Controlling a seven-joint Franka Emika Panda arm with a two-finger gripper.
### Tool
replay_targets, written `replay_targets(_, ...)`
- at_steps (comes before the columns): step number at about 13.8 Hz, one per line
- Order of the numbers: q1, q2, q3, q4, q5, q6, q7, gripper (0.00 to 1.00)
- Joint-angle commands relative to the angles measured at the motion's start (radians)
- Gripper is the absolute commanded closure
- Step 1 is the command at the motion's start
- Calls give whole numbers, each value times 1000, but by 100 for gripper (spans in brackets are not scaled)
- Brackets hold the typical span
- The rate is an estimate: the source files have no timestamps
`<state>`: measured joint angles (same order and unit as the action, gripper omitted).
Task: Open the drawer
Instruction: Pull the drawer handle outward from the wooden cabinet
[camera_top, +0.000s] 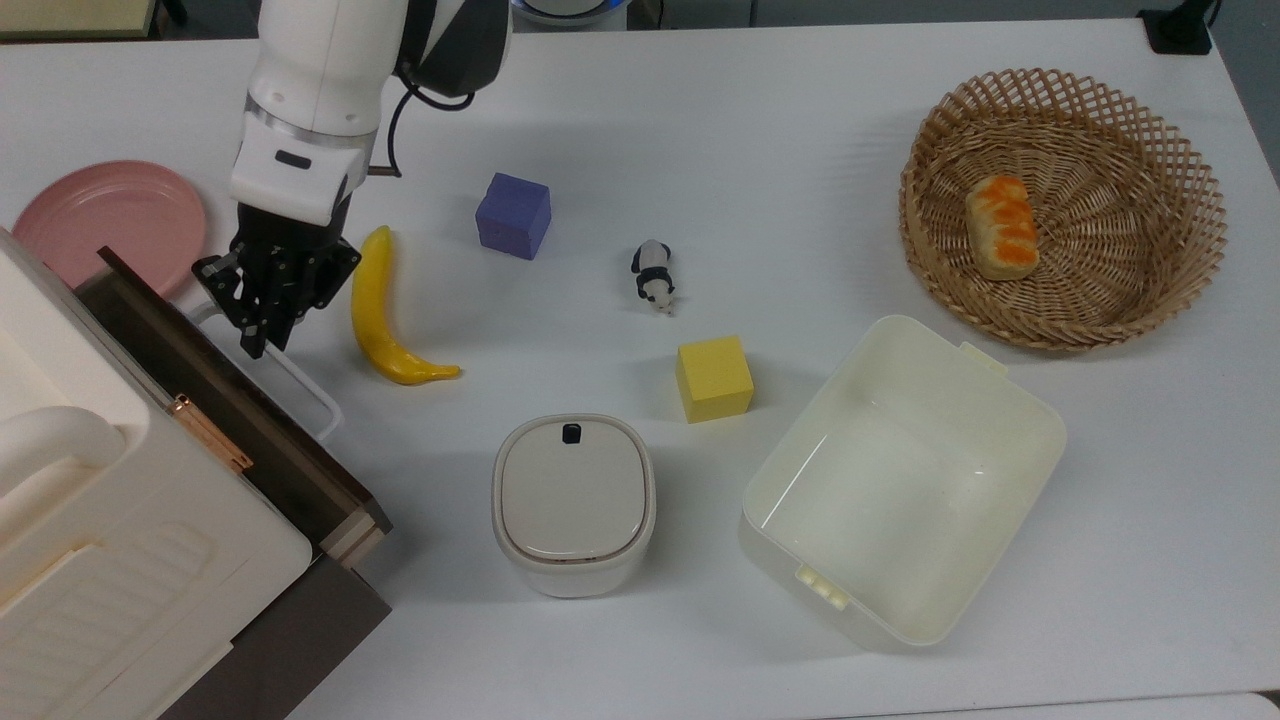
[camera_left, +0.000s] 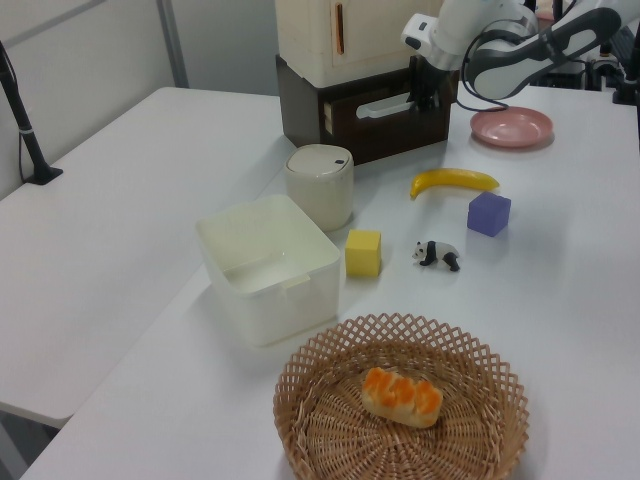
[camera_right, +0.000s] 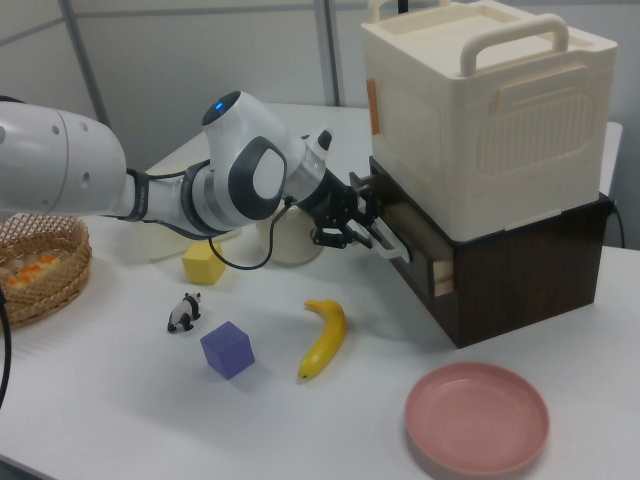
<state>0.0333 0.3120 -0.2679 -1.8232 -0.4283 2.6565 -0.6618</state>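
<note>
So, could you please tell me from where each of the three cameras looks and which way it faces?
Top view: overhead, looking straight down on the white table; the white arm ends in the black gripper at the long white loop handle.
Left view: from the woven wicker basket end, facing the dark brown wooden drawer; the arm enters top right.
Right view: opposite end, near the round pink plate; the arm reaches from the right view's left.
All share the yellow banana.
</note>
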Motion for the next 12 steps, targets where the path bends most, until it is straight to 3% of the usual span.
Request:
replay_targets(1,31,-109,-4,-162,-18,-10,1,81)
replay_targets(8,66,-201,9,-188,-4,-193,-4,81)
replay_targets(12,68,-244,55,-188,54,-329,-13,81)
